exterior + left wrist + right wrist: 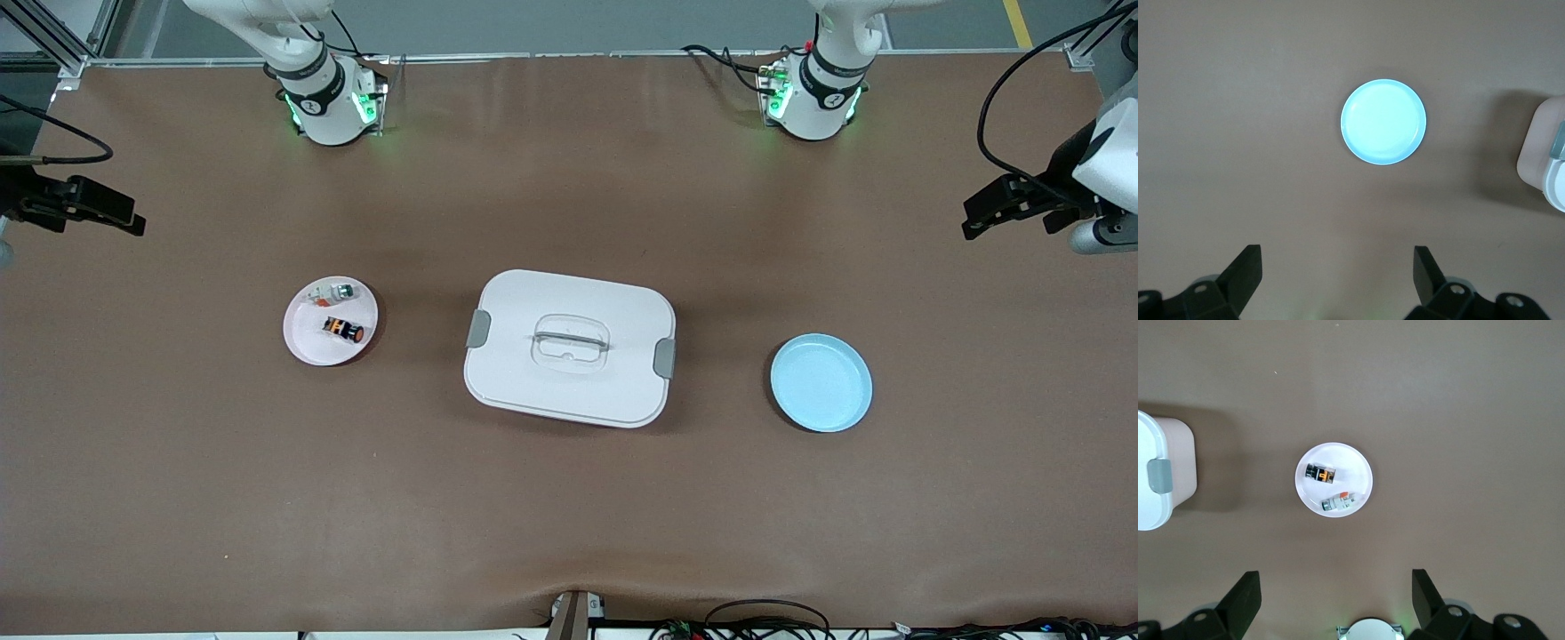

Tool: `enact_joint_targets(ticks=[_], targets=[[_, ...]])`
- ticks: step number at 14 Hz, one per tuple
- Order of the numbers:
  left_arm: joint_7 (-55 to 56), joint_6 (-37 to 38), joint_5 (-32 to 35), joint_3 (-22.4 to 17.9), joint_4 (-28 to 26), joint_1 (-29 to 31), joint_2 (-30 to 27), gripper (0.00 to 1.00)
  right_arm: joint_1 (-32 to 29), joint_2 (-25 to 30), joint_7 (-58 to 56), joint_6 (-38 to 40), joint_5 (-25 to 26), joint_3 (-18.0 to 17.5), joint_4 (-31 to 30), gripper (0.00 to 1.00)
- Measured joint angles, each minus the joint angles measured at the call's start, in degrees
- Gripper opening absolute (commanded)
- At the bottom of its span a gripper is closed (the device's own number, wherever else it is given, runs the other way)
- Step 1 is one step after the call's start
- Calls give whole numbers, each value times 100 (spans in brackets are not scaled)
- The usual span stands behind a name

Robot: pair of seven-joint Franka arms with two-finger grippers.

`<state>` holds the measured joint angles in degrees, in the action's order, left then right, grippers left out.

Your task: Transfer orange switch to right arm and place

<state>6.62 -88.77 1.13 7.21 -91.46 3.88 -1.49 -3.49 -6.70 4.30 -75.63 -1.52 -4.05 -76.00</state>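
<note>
The orange switch (342, 330) (1321, 475) lies on a small pale pink plate (298, 345) (1359, 463) toward the right arm's end of the table. Beside it on the plate lies a whitish-clear part (333, 292) (1337, 502). My right gripper (1335, 576) hangs high over the table between that plate and its own base, open, with nothing between its fingers. My left gripper (1337, 252) hangs high near a light blue plate (821, 383) (1383, 122), open and holding nothing. The left arm waits while the right arm moves slowly.
A white lidded box (613, 391) (1541, 150) (1171, 453) with grey clips and a clear handle stands mid-table between the two plates. The blue plate has nothing on it. Cables run along the table edge nearest the front camera.
</note>
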Motion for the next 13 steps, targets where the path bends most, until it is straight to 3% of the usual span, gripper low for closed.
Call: enact_joint_targets(ticks=[13], targets=[[0, 121, 0, 0, 0, 0, -89, 100, 128, 358, -1, -470, -179, 85, -601, 100]])
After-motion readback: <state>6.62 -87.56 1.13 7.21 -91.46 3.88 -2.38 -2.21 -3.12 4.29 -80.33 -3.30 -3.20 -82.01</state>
